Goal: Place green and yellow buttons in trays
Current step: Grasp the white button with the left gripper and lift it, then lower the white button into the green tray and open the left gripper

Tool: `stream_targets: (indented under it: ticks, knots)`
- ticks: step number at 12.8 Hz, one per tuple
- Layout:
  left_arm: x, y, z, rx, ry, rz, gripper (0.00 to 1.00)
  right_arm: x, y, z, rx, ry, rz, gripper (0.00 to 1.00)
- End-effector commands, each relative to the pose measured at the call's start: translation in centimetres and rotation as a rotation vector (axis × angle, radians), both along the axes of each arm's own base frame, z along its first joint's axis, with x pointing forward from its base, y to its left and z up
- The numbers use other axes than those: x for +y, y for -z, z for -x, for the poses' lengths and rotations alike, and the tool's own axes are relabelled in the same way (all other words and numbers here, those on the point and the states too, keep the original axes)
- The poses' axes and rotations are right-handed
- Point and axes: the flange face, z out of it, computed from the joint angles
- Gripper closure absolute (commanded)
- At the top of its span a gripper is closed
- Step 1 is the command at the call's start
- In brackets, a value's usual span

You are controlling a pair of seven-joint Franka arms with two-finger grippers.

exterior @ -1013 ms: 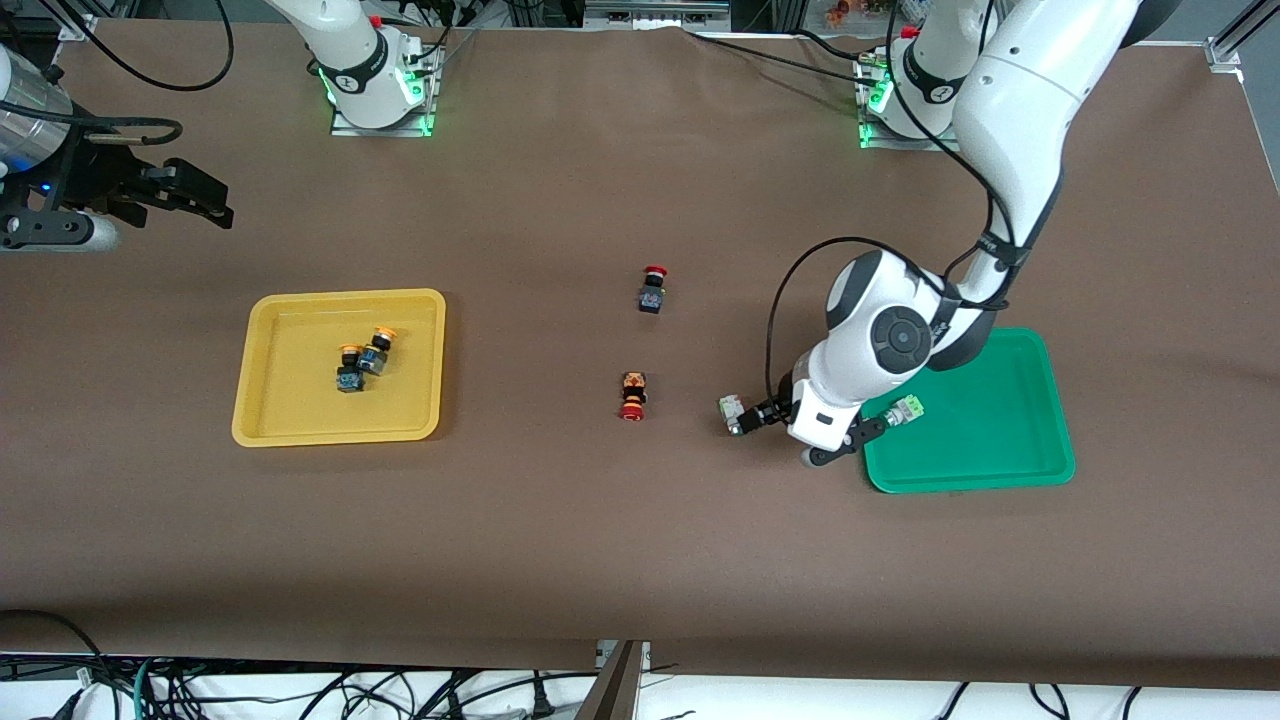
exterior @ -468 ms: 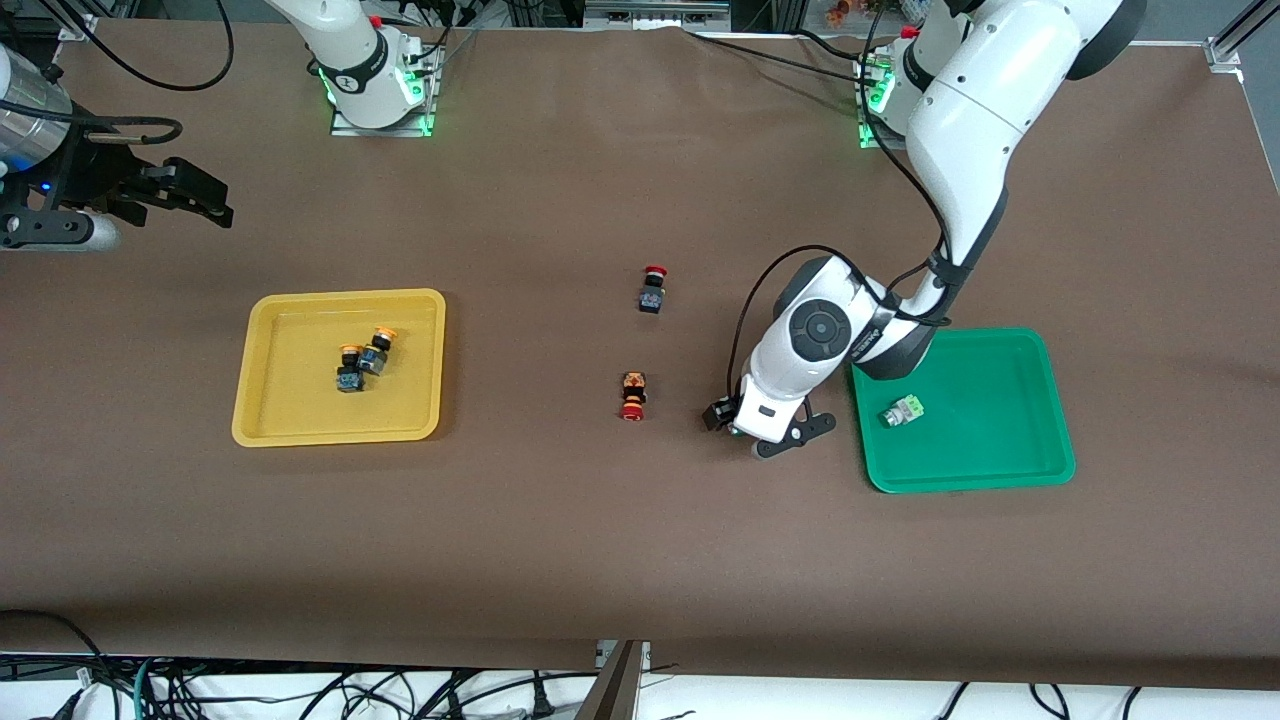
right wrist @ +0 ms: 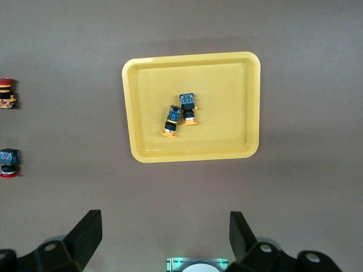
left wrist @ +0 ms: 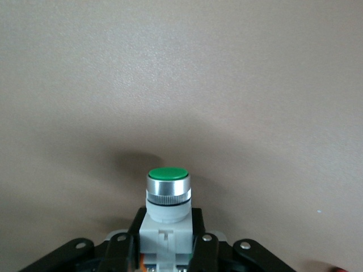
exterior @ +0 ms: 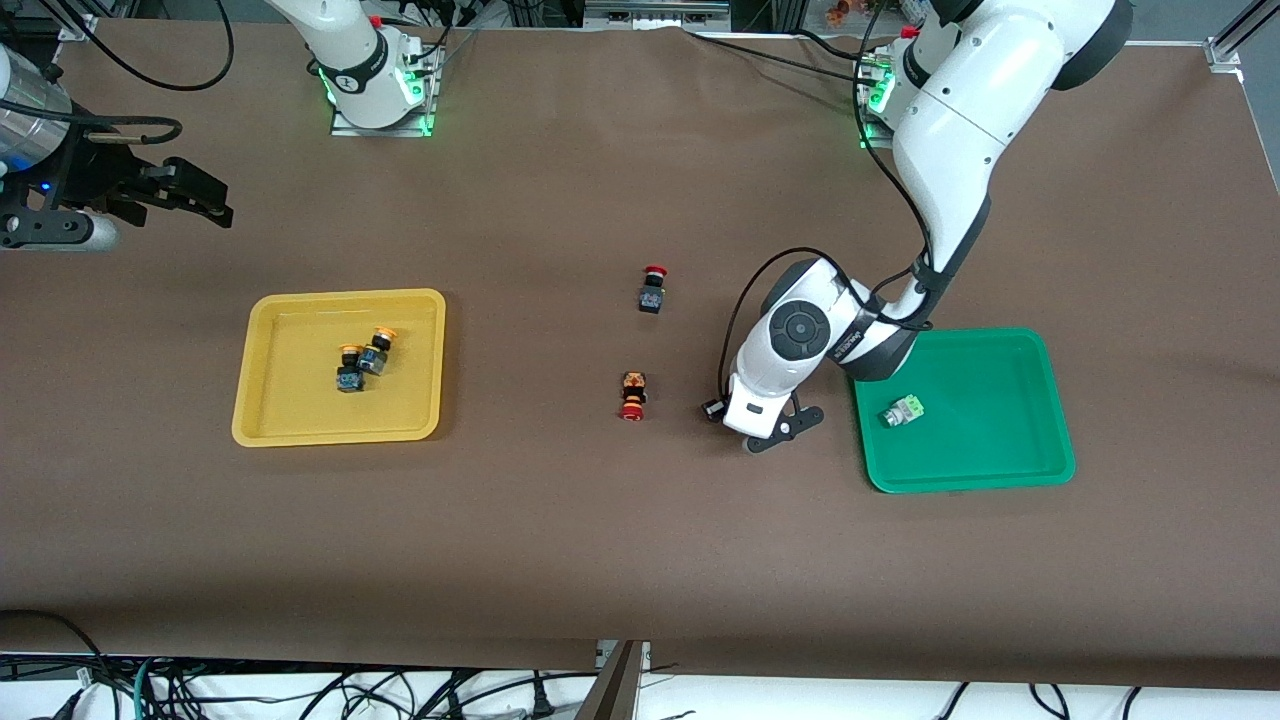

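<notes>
One green button (left wrist: 167, 195) sits clamped in the left gripper (exterior: 722, 412), low over the table beside the green tray (exterior: 1040, 440), axis pointing away from the fingers. Its twin (exterior: 902, 411) lies inside. Right gripper (right wrist: 164, 238) waits, jaws apart, above the yellow tray (right wrist: 249, 107).

Both arms wear glossy white shells with dark grey joint rings; black cables loop along the left arm (exterior: 940, 160). Green lights glow at both bases. Black gripper fingers (right wrist: 85, 232).
</notes>
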Motion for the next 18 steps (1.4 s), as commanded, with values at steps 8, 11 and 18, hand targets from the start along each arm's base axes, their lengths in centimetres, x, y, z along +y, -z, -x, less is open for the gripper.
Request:
stream_targets:
  ticks: [8,11,18]
  knots:
    - [23.5,-8.9,-5.0,0.164,0.669,-0.107,1.0,0.1,-0.5,-0.1,0.005,-0.017,0.004,0.01]
    - [30.9,-6.7,-4.9,0.178,0.736,-0.035,1.0,0.0,-0.3,-0.2,0.008,-0.016,0.005,0.01]
    - [35.1,-8.0,-3.7,0.091,0.632,-0.015,0.0,0.0,-0.2,-0.2,0.013,-0.014,0.004,0.01]
